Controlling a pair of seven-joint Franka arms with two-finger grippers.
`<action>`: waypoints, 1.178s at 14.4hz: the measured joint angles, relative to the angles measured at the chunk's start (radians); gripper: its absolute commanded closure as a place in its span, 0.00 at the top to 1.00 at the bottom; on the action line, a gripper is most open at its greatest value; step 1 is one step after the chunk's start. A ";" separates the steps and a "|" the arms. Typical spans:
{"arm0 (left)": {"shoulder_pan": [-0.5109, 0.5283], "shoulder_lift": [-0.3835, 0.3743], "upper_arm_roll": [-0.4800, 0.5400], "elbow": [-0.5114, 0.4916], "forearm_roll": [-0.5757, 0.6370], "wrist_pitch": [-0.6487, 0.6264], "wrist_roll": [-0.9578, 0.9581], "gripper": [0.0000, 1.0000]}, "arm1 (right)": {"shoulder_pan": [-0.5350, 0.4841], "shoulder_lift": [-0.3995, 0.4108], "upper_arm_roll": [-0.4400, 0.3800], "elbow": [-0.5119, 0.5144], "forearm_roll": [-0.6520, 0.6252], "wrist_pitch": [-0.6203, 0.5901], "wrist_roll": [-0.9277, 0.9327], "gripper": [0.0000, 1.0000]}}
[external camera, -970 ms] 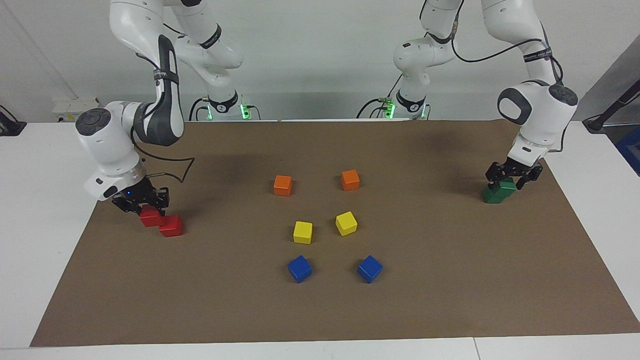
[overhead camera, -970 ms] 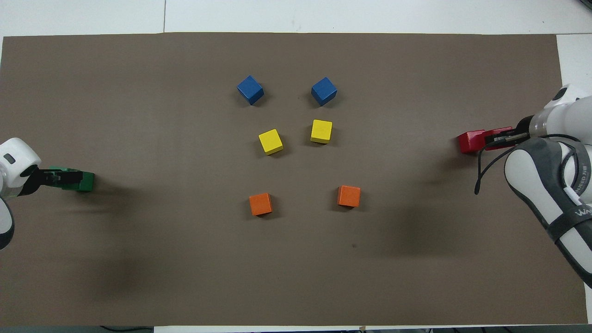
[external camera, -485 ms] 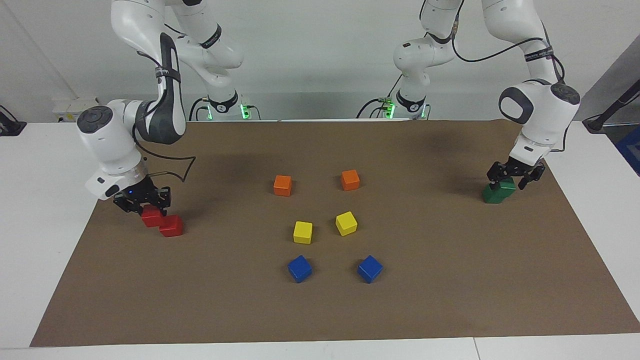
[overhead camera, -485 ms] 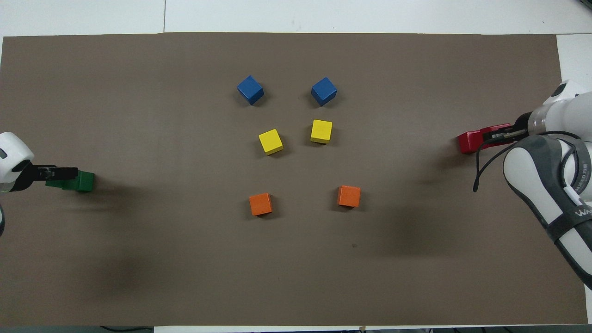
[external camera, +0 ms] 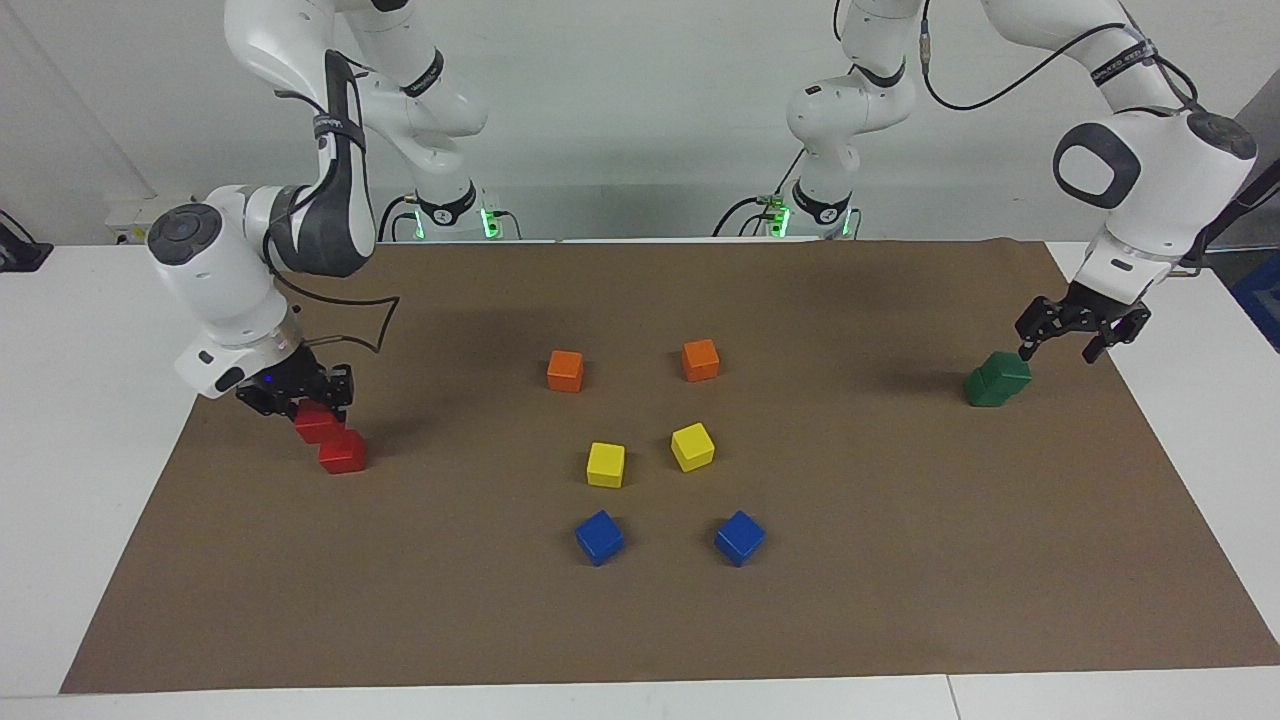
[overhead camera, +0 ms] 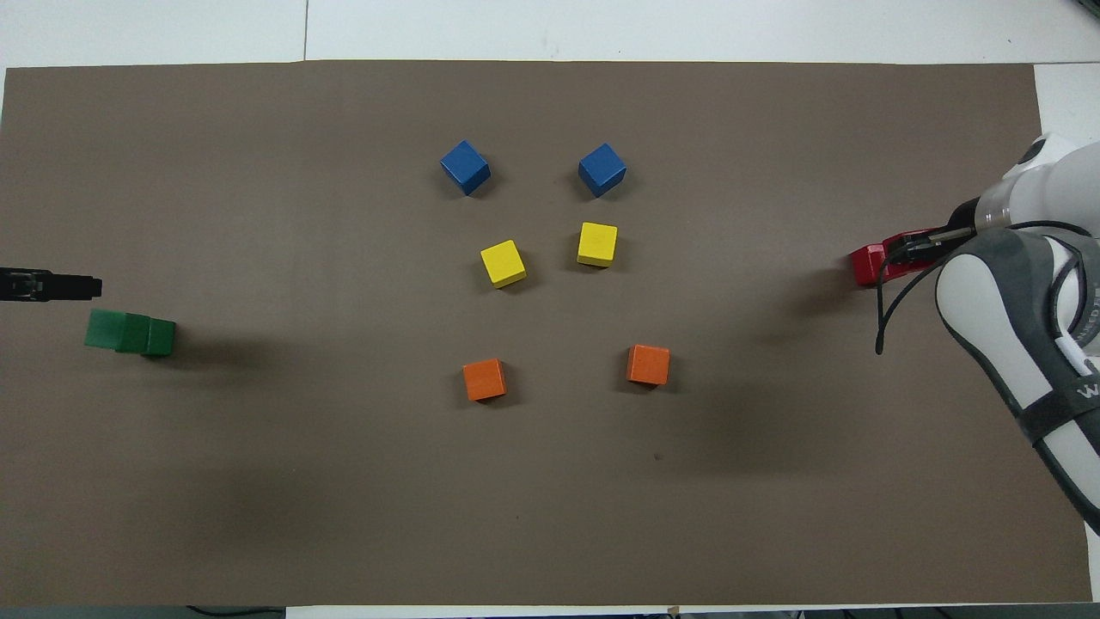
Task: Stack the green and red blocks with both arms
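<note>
Two green blocks are seen stacked at the left arm's end of the brown mat. The left gripper is held above and beside them, fingers spread, nothing gripped. At the right arm's end, one red block is clamped in the right gripper, over the other red block on the mat.
</note>
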 measured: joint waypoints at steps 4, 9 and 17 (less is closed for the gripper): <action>-0.042 -0.011 -0.005 0.089 -0.003 -0.113 -0.137 1.00 | -0.001 0.016 0.000 0.009 0.000 0.000 0.000 0.00; -0.117 -0.015 -0.009 0.183 -0.003 -0.248 -0.290 1.00 | -0.002 0.043 -0.001 0.018 0.000 0.002 0.000 0.00; -0.117 -0.035 -0.025 0.244 0.010 -0.394 -0.308 1.00 | -0.003 0.062 -0.005 0.020 0.000 0.027 0.000 0.00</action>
